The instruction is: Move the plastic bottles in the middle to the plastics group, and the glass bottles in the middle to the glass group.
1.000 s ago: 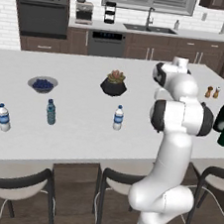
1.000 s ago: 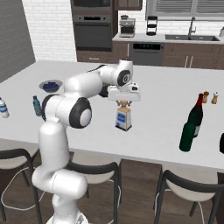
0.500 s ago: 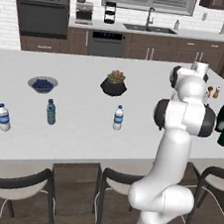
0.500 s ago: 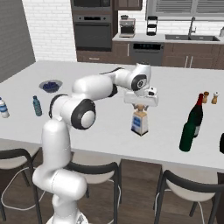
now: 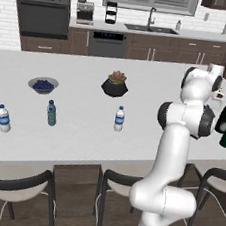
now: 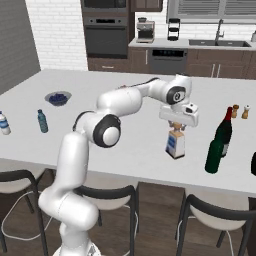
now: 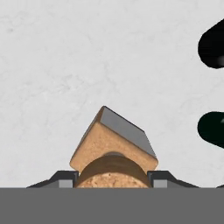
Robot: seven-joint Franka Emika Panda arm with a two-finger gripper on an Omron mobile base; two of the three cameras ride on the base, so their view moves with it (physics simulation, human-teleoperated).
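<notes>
My gripper [image 6: 178, 129] is shut on the tan stopper [image 7: 113, 174] of the squat square clear bottle [image 6: 175, 144] with a blue label, held upright low over the counter. Just to its right stand the dark green wine bottle [image 6: 214, 157] and, behind it, the red-necked wine bottle [image 6: 226, 129]; from the hand view they are two dark blobs, the upper one [image 7: 214, 43] and the lower one [image 7: 211, 128]. The small clear water bottle [image 5: 119, 119] stands mid-counter. Far left are the clear blue-capped bottle [image 5: 3, 119] and the slimmer blue-tinted bottle [image 5: 51, 113].
A succulent in a dark pot [image 5: 115, 84] and a bowl of blueberries [image 5: 43, 84] sit toward the back of the counter. Salt and pepper shakers [image 6: 235, 111] stand behind the wine bottles. Dark stools [image 6: 105, 200] line the counter's near edge.
The arm has swung right along the counter, carrying the square bottle with it until it is close to the two wine bottles. Nothing else moved.
</notes>
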